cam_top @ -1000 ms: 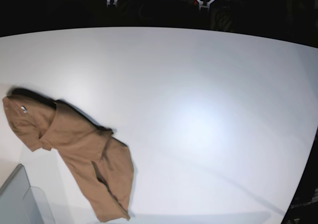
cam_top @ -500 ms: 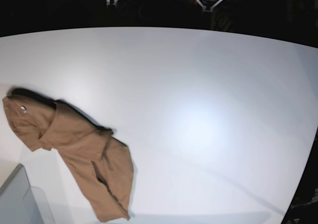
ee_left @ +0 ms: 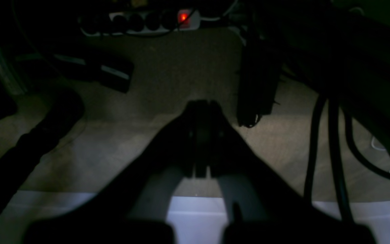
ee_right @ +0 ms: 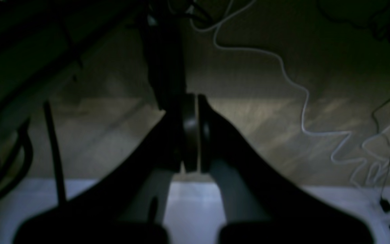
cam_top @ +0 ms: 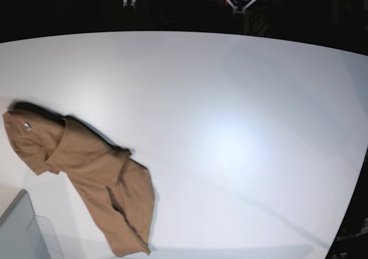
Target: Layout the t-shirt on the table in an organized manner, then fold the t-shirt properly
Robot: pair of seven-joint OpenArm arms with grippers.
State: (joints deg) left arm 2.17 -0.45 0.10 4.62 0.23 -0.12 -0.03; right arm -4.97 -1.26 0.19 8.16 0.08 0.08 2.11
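The brown t-shirt [cam_top: 86, 173] lies crumpled in a long diagonal heap on the left front part of the white table [cam_top: 230, 98], with a small white tag [cam_top: 27, 126] at its far left end. Both arms are drawn back beyond the table's far edge, and only their grippers show at the top of the base view. In the left wrist view my left gripper [ee_left: 201, 105] is shut and empty, over the dark floor past the table's edge [ee_left: 195, 213]. In the right wrist view my right gripper [ee_right: 191, 100] is shut and empty, also past the table's edge [ee_right: 188, 203].
A clear grey bin [cam_top: 20, 230] stands at the front left corner, close to the shirt. On the floor behind the table are a power strip with a red light [ee_left: 147, 20], black cables [ee_left: 333, 145] and a white cable [ee_right: 303, 101].
The gripper at the top right of the base view has shifted slightly. The t-shirt has not moved.
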